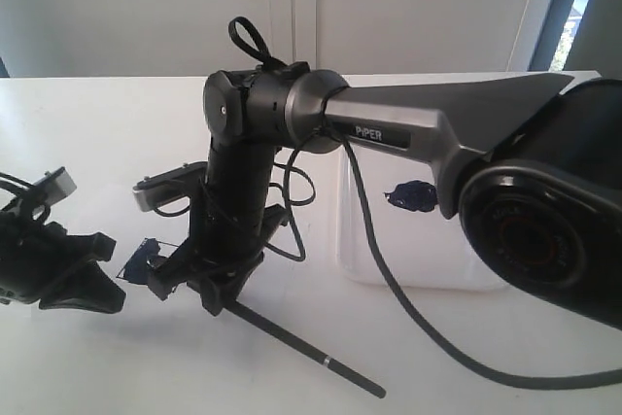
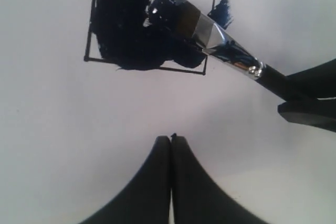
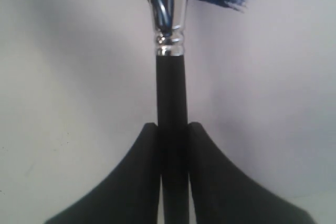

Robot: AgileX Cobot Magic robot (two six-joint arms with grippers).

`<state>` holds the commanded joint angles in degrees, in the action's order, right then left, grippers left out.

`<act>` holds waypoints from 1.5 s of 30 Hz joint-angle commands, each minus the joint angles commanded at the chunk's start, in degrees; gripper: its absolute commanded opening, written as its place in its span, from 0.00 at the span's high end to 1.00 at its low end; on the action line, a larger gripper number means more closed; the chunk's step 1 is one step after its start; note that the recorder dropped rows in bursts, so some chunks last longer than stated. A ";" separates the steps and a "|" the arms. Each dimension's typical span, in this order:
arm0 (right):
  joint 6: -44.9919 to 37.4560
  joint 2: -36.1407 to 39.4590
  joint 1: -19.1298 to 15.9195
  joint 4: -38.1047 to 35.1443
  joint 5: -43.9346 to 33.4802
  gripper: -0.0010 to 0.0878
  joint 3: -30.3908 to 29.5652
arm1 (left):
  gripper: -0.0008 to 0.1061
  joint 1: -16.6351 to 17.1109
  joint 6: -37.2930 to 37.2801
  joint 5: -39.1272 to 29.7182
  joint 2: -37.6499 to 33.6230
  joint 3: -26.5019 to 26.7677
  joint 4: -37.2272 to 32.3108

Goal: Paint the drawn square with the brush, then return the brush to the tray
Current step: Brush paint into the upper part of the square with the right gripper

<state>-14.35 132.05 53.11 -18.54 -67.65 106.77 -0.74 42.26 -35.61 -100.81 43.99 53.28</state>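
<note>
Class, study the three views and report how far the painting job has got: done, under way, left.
Done: much of the drawn square is dark blue. Under way: the right claw is clamped on the brush, its bristles over the painted area. Left: a white patch near one corner of the square is bare, and the brush is not yet back on the tray.

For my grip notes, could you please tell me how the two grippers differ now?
The right gripper clamps the brush; the left gripper is shut on nothing. The right gripper's brush tip meets the drawn square; the left gripper sits clear. Both have black jaws.
</note>
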 joint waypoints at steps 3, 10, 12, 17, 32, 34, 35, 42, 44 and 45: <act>0.00 0.10 0.52 -0.25 0.09 0.99 0.00 | 0.99 0.00 0.00 0.00 -0.86 0.00 0.34; 0.83 1.45 0.76 0.36 0.09 0.99 0.00 | 0.99 0.00 0.10 -0.47 -3.52 0.00 0.34; 1.47 1.43 0.76 0.79 0.89 0.99 0.00 | 0.99 0.00 0.10 -0.47 -3.81 0.00 0.34; 2.32 1.70 0.38 1.65 1.06 0.99 1.90 | 0.99 0.00 0.10 -0.23 -3.79 0.00 0.34; 4.33 2.63 -1.27 1.73 0.84 0.99 4.71 | 0.99 0.00 0.10 -0.11 -3.79 0.00 0.34; 4.08 2.63 -1.27 -0.20 1.14 0.99 5.17 | 0.99 0.00 0.10 0.01 -3.79 0.00 0.34; 3.92 2.63 -1.27 -0.56 1.14 0.99 5.34 | 0.99 0.00 0.10 0.14 -3.79 0.00 0.34; 3.80 2.63 -1.03 -0.91 -2.31 0.99 5.83 | 0.99 0.00 0.10 0.76 -3.79 0.00 0.64; 3.80 2.63 -1.03 -0.91 -2.31 0.99 5.83 | 0.99 0.00 0.10 0.88 -3.79 0.00 0.64; 3.80 2.63 -1.03 -0.91 -2.31 0.99 5.83 | 0.99 0.00 0.10 0.88 -3.79 0.00 0.64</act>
<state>-10.54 134.68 52.08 -19.45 -69.96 112.60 -0.74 42.35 -34.73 -104.59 43.99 53.92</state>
